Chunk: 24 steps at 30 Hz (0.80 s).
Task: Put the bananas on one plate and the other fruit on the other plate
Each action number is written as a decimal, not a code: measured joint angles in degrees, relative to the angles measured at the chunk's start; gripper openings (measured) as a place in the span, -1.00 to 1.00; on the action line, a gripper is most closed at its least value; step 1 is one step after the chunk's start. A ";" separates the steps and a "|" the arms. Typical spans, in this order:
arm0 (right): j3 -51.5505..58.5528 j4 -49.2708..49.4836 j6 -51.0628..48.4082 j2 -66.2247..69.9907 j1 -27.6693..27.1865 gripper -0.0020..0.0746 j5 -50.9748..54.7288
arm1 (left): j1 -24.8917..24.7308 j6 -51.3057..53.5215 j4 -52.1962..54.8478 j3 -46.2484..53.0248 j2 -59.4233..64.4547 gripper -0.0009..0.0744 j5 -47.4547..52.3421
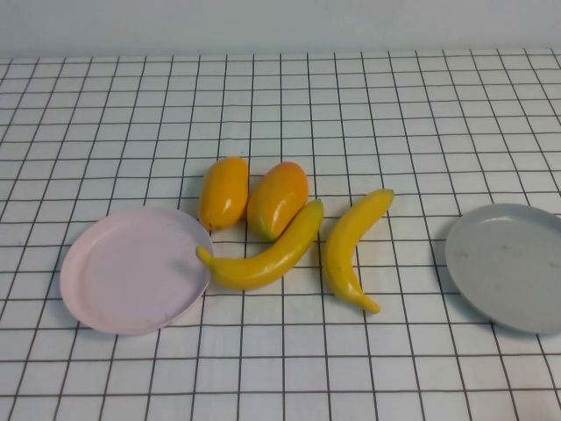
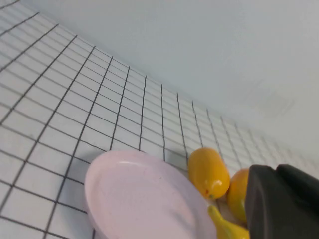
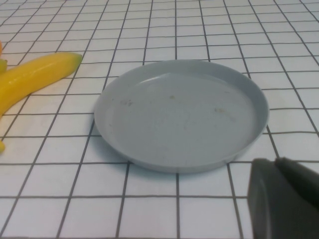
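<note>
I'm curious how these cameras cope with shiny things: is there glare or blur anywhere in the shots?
High view: soft, even light, with white glints on the bananas and the mango-like fruits, and faint shadows only. Left wrist view: the left gripper is a dark blurred shape at the corner, past the pink plate. Right wrist view: the right gripper is equally blurred; the grey plate looks matte.

High view: raised, angled down over whole tabletop (image 1: 280,105). Left wrist view: low, close on pink plate (image 2: 144,199), also in high view (image 1: 131,272). Right wrist view: close above grey plate (image 3: 179,114).
</note>
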 joint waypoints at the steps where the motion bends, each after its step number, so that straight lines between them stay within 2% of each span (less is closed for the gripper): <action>1: 0.00 0.00 0.00 0.00 0.00 -0.99 0.00 | 0.00 3.09 0.78 -2.37 2.16 -0.99 2.11; 6: 0.00 0.00 0.00 0.00 0.00 -0.99 0.00 | 0.00 19.46 2.82 -15.64 15.54 -0.99 13.88; 9: 0.00 0.00 0.00 0.00 0.00 -0.99 0.00 | 0.00 25.83 2.53 -19.90 23.13 -0.99 18.50; 13: 0.00 0.00 0.00 0.00 0.00 -0.99 0.00 | -0.43 28.16 4.50 -22.74 31.69 -0.99 21.07; 15: 0.00 0.00 0.00 0.00 0.00 -0.99 0.00 | -2.37 27.86 9.06 -24.05 35.55 -0.94 22.12; 17: 0.00 0.00 0.00 0.00 0.00 -0.99 0.00 | -5.86 25.76 14.13 -25.08 38.68 -0.76 22.63; 19: 0.00 0.00 0.00 0.00 0.00 -0.99 0.00 | -9.57 22.08 19.00 -26.17 42.03 -0.47 22.63; 24: 0.00 0.00 0.00 0.00 0.00 -0.99 0.00 | -18.16 10.18 27.79 -34.17 52.56 0.54 24.31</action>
